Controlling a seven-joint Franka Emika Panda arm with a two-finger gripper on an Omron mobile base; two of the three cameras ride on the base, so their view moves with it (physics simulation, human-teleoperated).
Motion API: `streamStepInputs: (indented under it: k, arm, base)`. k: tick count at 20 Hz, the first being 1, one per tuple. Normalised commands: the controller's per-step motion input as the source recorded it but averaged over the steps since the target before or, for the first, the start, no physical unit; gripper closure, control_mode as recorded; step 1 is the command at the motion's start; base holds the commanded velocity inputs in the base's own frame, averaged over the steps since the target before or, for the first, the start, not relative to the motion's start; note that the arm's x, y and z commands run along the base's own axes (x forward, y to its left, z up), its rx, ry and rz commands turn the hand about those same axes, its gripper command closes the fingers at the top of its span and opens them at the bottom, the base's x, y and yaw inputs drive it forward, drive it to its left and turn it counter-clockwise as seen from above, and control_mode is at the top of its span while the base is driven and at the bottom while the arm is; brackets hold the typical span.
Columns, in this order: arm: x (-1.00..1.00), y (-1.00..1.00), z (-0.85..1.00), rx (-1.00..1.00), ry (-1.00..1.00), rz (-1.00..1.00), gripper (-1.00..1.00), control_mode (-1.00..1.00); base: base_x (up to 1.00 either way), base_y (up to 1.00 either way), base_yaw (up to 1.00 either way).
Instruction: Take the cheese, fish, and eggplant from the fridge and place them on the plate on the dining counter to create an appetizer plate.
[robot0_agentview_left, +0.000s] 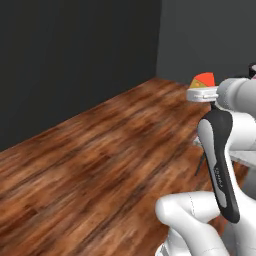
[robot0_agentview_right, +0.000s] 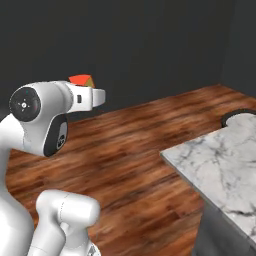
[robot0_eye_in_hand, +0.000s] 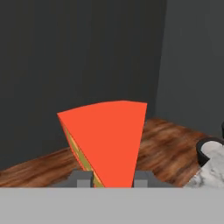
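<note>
The gripper (robot0_eye_in_hand: 113, 177) is clenched on the cheese (robot0_eye_in_hand: 107, 140), a wedge standing between the fingers with its broad end away from the hand. In the hand view, the dining counter (robot0_eye_in_hand: 205, 173) lies at 4 o'clock of the cheese, edge near. Open wooden floor (robot0_agentview_left: 95, 150) surrounds the arm, leaving room to swing toward it.

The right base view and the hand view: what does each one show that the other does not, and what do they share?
Right base view alone: the robot's white arm carrying the wedge, and a broad stretch of the marble counter top. Hand view alone: the end effector shut on the cheese, showing its wide orange-red face and yellow side. Both: the cheese, the wooden floor, the dark walls and the dining counter.
</note>
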Motion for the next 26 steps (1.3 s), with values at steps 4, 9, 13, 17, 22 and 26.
streamStepInputs:
  k: [4,9,13,17,22,26]
  arm:
    - [0.0,0.0,0.0,0.0,0.0,0.0,1.0,1.0]
    - [0.0,0.0,0.0,0.0,0.0,0.0,1.0,1.0]
    - [0.0,0.0,0.0,0.0,0.0,0.0,1.0,1.0]
    - [0.0,0.0,0.0,0.0,0.0,0.0,1.0,1.0]
    - [0.0,0.0,0.0,0.0,0.0,0.0,1.0,1.0]
    - [0.0,0.0,0.0,0.0,0.0,0.0,1.0,1.0]
  base:
    - [0.93,0.72,-0.42]
    - [0.95,0.71,-0.45]
    - [1.0,0.85,-0.47]
    - [1.0,0.88,-0.49]
    - [1.0,0.85,-0.49]
    - [1.0,0.79,-0.49]
